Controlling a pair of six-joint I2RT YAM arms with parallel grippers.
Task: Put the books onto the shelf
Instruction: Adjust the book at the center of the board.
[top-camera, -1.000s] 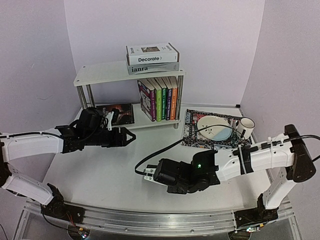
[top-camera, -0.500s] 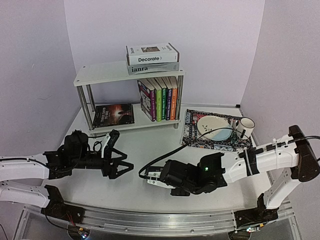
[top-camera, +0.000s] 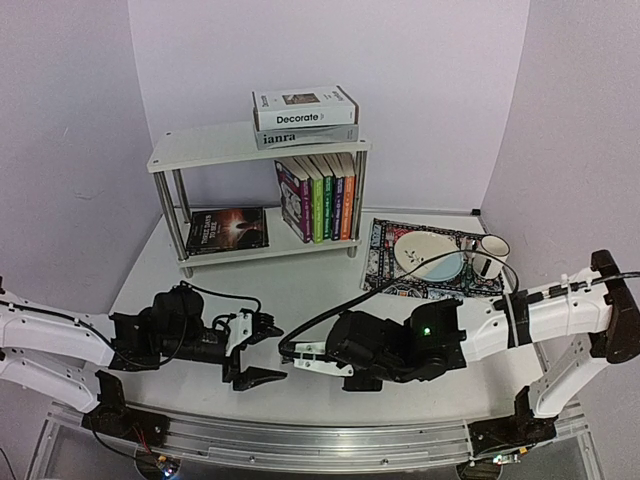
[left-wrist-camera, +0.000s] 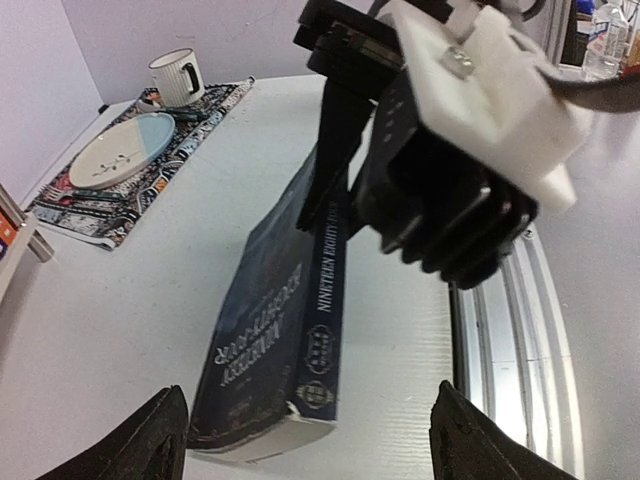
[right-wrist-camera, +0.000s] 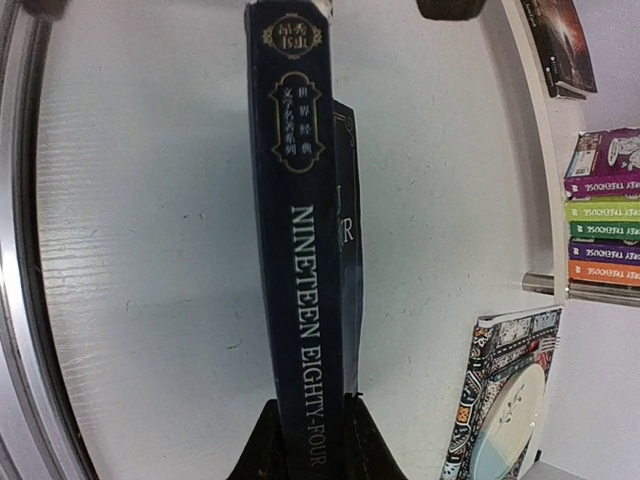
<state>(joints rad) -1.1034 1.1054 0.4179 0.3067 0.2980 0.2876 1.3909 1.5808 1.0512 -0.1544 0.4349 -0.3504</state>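
My right gripper (right-wrist-camera: 310, 440) is shut on one end of a navy book (right-wrist-camera: 300, 200) with "Nineteen Eighty-Four" on its spine, held low over the table. My left gripper (top-camera: 262, 351) faces it, open. The book's free end (left-wrist-camera: 280, 330) lies between the wide-apart left fingertips (left-wrist-camera: 165, 430) without touching them. The white shelf (top-camera: 200, 150) stands at the back. On its top tier lie the "Decorate" (top-camera: 305, 105) and "ianra" (top-camera: 300, 137) books. The lower tier holds a row of upright colourful books (top-camera: 320, 195) and a dark flat book (top-camera: 228, 228).
A patterned placemat (top-camera: 385, 262) with a plate (top-camera: 430, 255) and a white mug (top-camera: 490, 255) lies at the right, behind the right arm. A metal rail (top-camera: 300, 440) runs along the near table edge. Walls close in the back and both sides.
The left arm has drawn back from the shelf to the near table and turned its jaws, opened wider, towards the book. The right gripper with the book has shifted slightly.
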